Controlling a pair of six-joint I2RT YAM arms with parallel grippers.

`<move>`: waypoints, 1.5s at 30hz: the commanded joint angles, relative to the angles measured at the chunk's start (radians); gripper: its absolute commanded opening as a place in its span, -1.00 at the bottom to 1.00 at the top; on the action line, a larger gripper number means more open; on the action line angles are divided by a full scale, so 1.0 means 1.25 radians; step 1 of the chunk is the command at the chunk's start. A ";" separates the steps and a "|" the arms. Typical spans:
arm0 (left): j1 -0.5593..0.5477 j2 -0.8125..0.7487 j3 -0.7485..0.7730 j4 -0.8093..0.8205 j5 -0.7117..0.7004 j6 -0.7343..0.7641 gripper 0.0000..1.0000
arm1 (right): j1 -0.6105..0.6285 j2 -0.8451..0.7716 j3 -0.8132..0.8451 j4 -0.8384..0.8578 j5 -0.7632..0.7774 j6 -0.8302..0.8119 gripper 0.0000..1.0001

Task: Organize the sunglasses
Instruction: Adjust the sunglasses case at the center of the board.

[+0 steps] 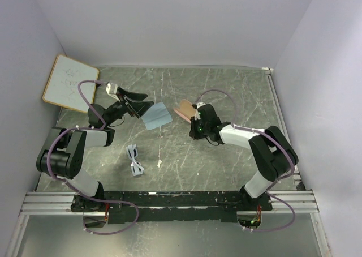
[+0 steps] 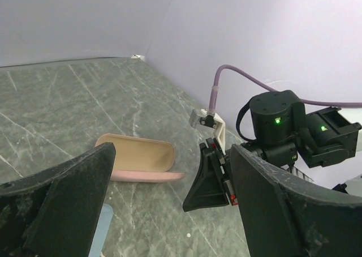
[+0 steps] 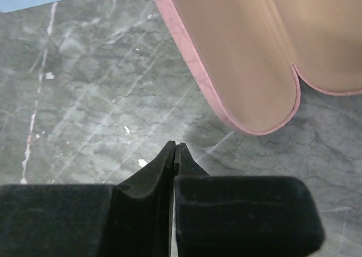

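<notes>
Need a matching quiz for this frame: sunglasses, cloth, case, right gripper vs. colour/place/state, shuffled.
1 sunglasses
2 cloth
3 case
4 right gripper

A shut, empty
B light blue, at the left gripper
C white, lying apart from the rest
D tan-pink, just ahead of the right gripper

Pairs: 1-C, 2-B, 3-D, 4-A

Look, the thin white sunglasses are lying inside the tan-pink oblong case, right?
No. The thin white sunglasses lie on the grey marbled table, well apart from the tan-pink oblong case, as the top external view shows.
</notes>
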 commanded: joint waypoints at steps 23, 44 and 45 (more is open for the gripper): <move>-0.010 0.004 0.020 -0.008 0.002 0.035 0.88 | -0.083 0.070 0.090 0.015 0.036 -0.029 -1.00; -0.010 0.003 0.013 -0.008 0.002 0.040 0.89 | -0.097 0.070 0.094 0.014 0.062 -0.033 -1.00; -0.010 0.002 0.014 -0.010 0.002 0.041 0.89 | -0.098 0.071 0.094 0.013 0.064 -0.035 -1.00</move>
